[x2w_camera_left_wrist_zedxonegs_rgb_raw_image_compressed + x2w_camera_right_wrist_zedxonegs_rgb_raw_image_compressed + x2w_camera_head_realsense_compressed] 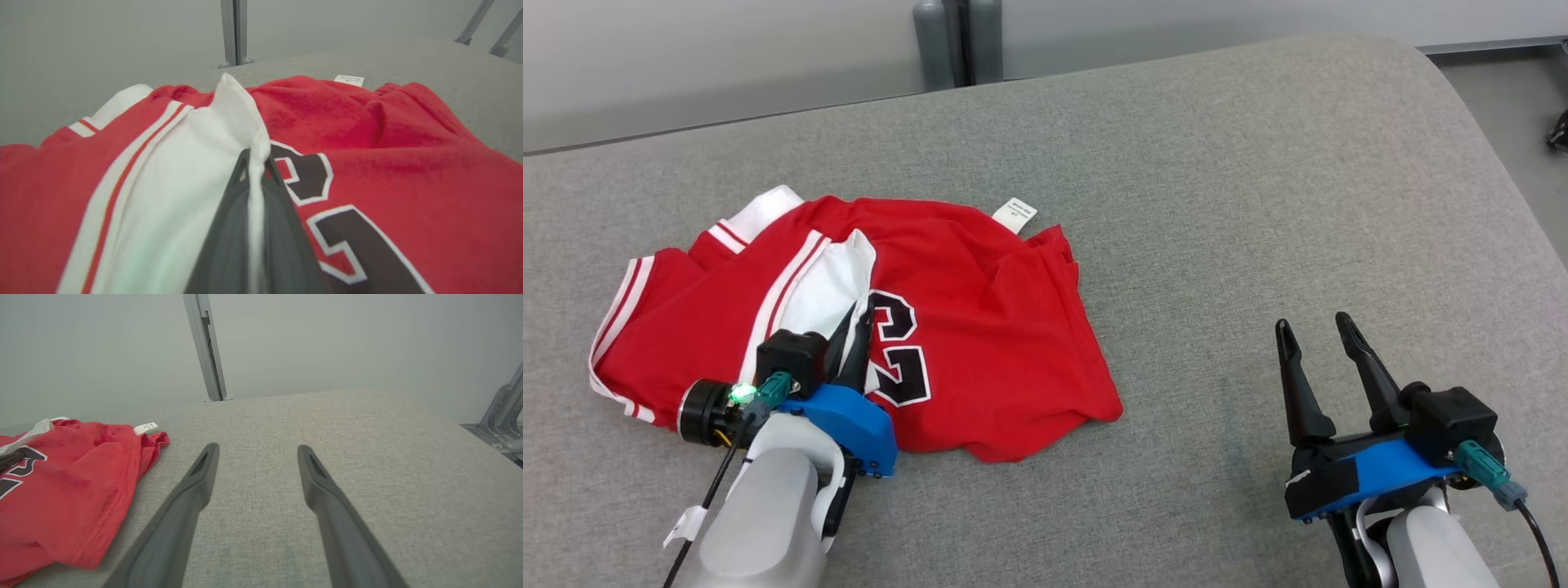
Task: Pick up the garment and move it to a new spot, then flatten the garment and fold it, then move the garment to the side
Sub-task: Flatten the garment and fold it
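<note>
I count one garment (980, 327): a red jersey with white panels, red-and-white striped trim and a dark number outlined in white. One small white label (1014, 214) sticks out at its far edge. I have two grippers in play, and one grey padded surface (1217, 204) carries everything. One grey post (956, 41) stands behind the far edge of that surface.

The garment lies crumpled on the left half of the surface, set in from the far edge. From its right hem, open grey fabric runs across to the rounded far-right corner, where the floor (1503, 106) shows beyond.

My left gripper (862, 314) sits on the near-middle part of the garment, between the white panel and the number. Its jaws are closed on a raised ridge of white cloth. In the left wrist view that fold runs up between the two fingers (282, 212) and pokes out past their tips, with the number just to their right and the striped trim to their left.

My right gripper (1315, 327) is over open surface to the right, well apart from the garment, with its jaws spread wide. I cannot tell whether its fingertips touch the surface. In the right wrist view the red hem lies off to the left of its fingers
</note>
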